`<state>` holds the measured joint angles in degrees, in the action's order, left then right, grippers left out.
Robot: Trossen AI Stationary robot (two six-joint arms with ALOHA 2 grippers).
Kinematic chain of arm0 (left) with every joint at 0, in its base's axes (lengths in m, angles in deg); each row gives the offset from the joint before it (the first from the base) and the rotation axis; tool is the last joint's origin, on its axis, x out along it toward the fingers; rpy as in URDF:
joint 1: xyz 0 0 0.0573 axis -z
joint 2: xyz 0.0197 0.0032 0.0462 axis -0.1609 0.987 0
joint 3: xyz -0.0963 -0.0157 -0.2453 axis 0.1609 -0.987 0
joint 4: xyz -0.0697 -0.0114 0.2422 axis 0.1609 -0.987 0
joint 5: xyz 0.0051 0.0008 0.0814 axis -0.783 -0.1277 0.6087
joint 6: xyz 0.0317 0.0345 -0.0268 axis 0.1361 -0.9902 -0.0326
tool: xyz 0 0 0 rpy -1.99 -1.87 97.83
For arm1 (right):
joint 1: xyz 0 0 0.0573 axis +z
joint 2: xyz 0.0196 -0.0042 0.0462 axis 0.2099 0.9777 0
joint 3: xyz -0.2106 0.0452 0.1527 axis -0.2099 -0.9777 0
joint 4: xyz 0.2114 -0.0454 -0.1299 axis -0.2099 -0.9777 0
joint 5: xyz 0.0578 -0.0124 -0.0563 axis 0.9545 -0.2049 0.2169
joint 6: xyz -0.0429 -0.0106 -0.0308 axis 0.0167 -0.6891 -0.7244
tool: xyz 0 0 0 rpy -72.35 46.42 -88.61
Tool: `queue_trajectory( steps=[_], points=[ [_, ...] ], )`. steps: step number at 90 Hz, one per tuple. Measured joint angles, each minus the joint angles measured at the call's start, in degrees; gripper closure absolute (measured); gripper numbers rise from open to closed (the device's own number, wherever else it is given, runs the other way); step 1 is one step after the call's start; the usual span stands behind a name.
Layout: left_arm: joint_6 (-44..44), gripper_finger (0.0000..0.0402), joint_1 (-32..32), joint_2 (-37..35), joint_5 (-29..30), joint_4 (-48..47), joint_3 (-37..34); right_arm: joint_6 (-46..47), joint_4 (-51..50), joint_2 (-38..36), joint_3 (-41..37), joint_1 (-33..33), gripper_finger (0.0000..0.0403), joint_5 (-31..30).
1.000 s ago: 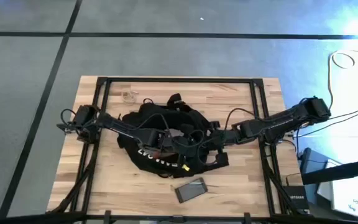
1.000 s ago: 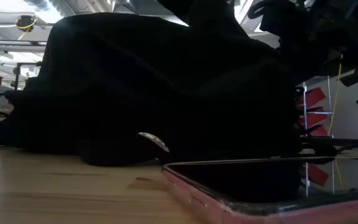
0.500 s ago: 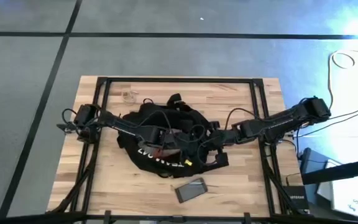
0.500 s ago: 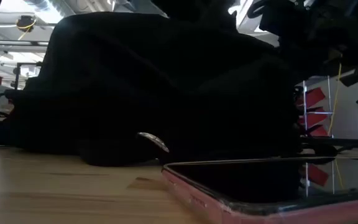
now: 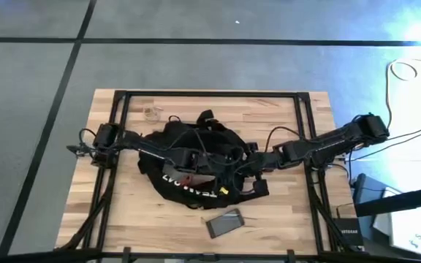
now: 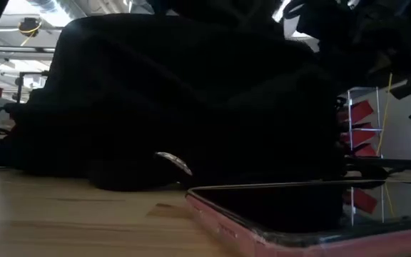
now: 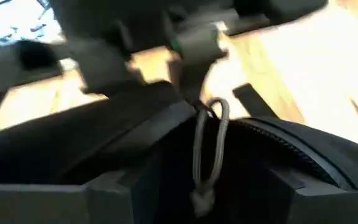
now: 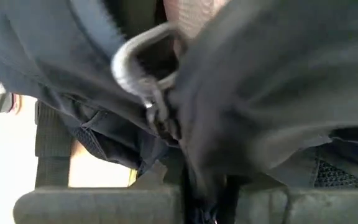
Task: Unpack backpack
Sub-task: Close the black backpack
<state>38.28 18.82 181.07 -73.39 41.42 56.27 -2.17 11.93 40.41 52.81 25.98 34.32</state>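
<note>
Wooden table point(image 5: 123, 212) on grey floor point(image 5: 196, 66), backpack point(image 5: 174, 157) centred, both end effectors' grip unclear

Even daylight overhead, backlit silhouette in the low view, blurred wrist views

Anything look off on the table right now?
Nothing stands out. The backpack lies slumped mid-table with both end effectors over it, left and right; a pink-edged phone lies flat beside it, apart.
</note>
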Motion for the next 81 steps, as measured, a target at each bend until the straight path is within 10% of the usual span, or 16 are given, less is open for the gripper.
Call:
queue_trajectory(
  steps=[29, 81],
  points=[
    [-1.7, 0.0238, 0.2, 1.2, 2.8, 4.1, 0.0, 0.0, -0.3, 0.0, 0.0, 0.0, 0.0380, -0.1],
    [-4.6, 0.0396, 1.9, 0.2, 5.3, 1.2, 1.3, 0.0, 0.0, 0.0, 0.0, 0.0, 0.0380, -0.1]
  ],
)
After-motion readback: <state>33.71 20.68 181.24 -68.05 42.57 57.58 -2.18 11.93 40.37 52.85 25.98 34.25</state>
